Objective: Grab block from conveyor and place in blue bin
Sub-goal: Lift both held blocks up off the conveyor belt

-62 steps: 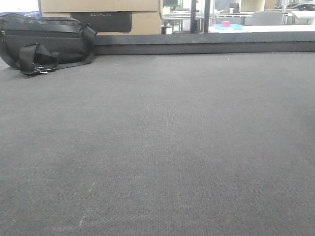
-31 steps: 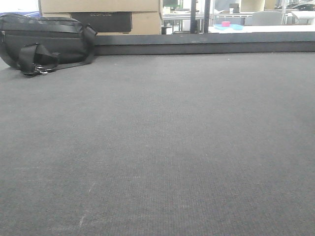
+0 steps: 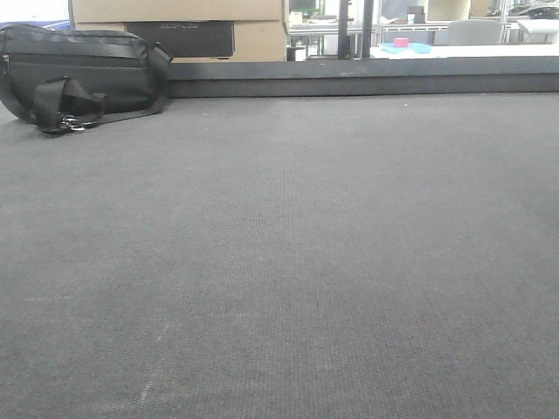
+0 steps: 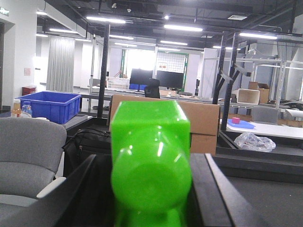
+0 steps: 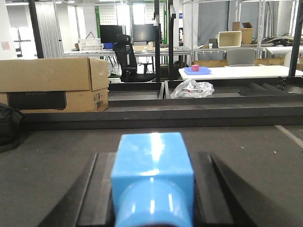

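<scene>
Dark grey woven conveyor belt [image 3: 279, 262], black fabric bag [image 3: 83, 74] at its far-left edge; left gripper [image 4: 149, 158] clamped on glossy green plastic block [image 4: 150, 142], right gripper [image 5: 152, 158] clamped on glossy light-blue block [image 5: 152, 179]; open blue plastic bin [image 4: 47, 105] well apart, so slick faces risk slipping mid-carry.

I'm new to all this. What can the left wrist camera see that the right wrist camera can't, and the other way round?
Only the left wrist view shows a green block held in the left tool, a blue bin off to one side, and a grey chair close by. Only the right wrist view shows a blue block held in the right tool. Both views show a cardboard box, a crumpled plastic bag, and a blue tray on a white table.
</scene>
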